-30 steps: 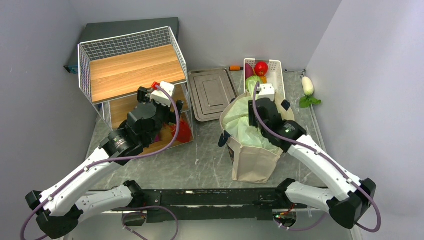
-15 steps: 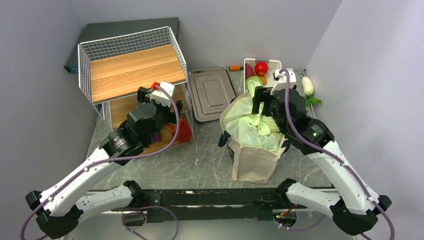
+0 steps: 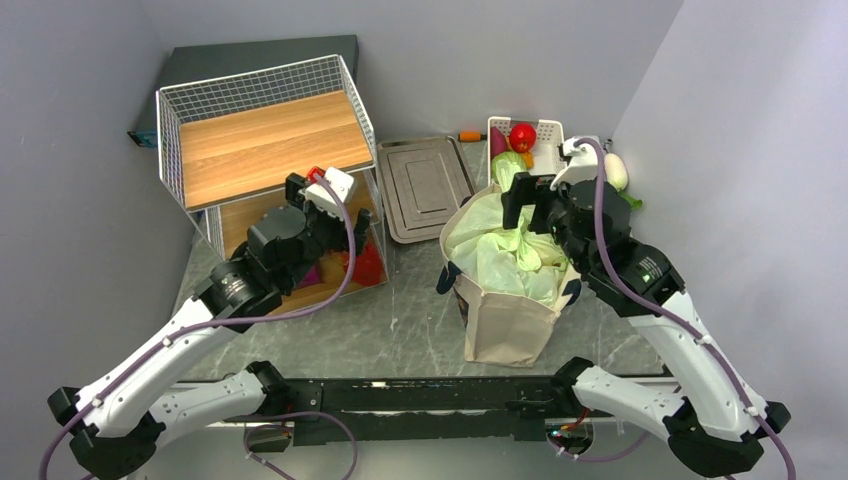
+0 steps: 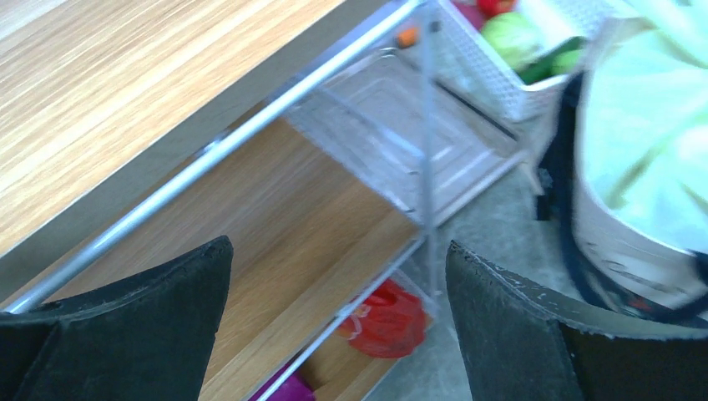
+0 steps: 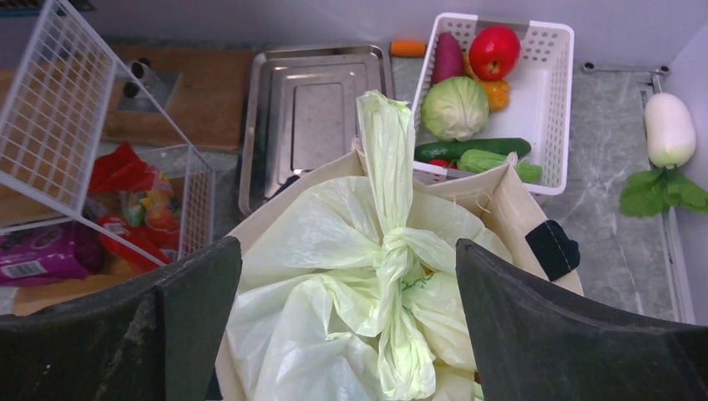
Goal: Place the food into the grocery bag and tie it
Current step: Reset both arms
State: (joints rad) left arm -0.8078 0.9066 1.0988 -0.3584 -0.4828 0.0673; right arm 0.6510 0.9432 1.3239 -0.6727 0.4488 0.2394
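The grocery bag (image 3: pixel 497 252) is a pale-green plastic bag that sits inside a beige canvas tote (image 3: pixel 505 322). Its handles are tied in a knot (image 5: pixel 392 251), with one loose end standing up. The food is hidden inside the tied bag. My right gripper (image 3: pixel 530 205) hovers open above the bag's far side, and in the right wrist view nothing is between the right gripper's (image 5: pixel 342 246) fingers. My left gripper (image 3: pixel 335 228) is open and empty beside the wire rack. In its own view the left gripper (image 4: pixel 338 246) looks past the rack's corner post.
A wire rack (image 3: pixel 260 130) with wooden shelves stands at the back left. A red net bag (image 4: pixel 388 322) and a purple packet (image 4: pixel 284 391) lie on its lower shelf. A metal tray (image 3: pixel 425 185), a white basket (image 5: pixel 551 100) of vegetables and a white radish (image 3: pixel 615 172) lie behind the tote.
My right gripper has opened, let go of the bag and lifted almost straight up, away from the knot. The left arm has barely shifted.
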